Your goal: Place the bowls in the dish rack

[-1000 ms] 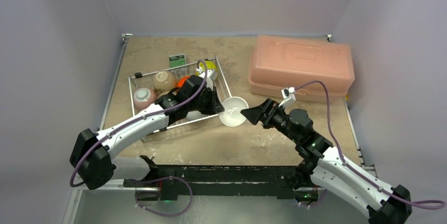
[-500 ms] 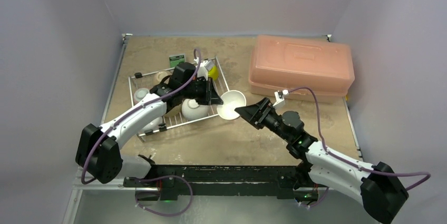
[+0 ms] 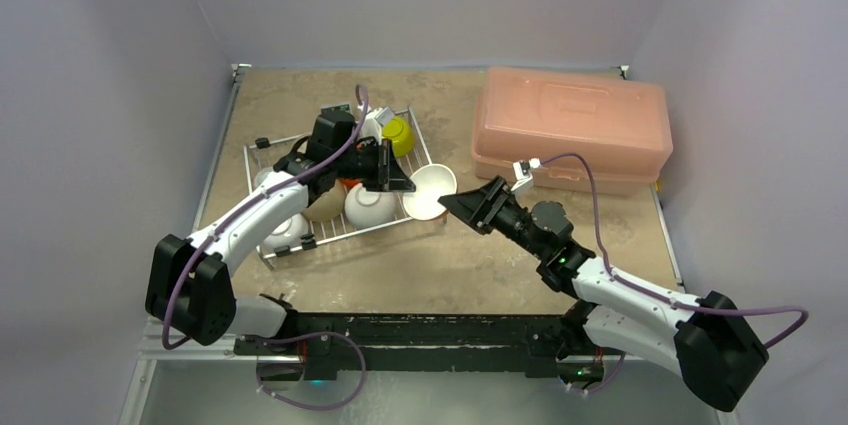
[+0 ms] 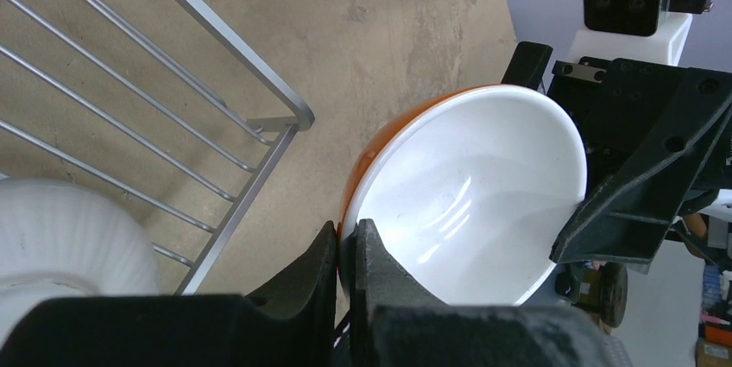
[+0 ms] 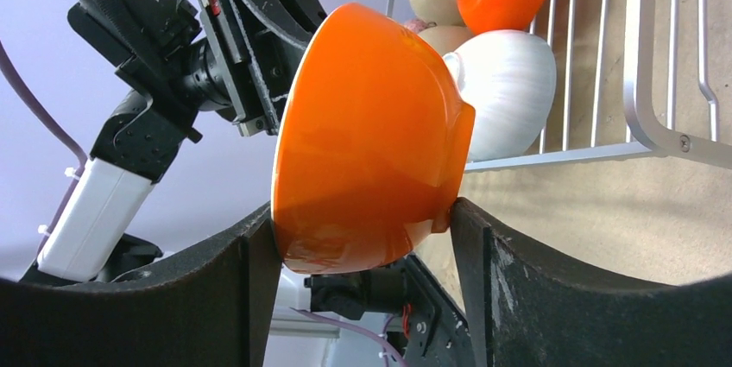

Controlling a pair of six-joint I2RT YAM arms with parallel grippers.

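Right gripper (image 5: pixel 362 250) still part open around the orange bowl (image 5: pixel 362 125); left gripper (image 4: pixel 345 250) pinched shut on its rim. The orange bowl sits tilted just outside the near right corner of the rack (image 3: pixel 340 235). Bare table (image 3: pixel 440 265) lies open nearer. A white bowl (image 3: pixel 370 207) fills that corner; the box (image 3: pixel 570 130) stands far right.

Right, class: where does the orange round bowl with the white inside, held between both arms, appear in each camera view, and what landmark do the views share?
Top external: the orange round bowl with the white inside sits mid-picture, at the rack's right end.
Left wrist: lower centre, white inside showing.
Right wrist: centre, orange outside showing.
Shared landmark: the silver wire dish rack.
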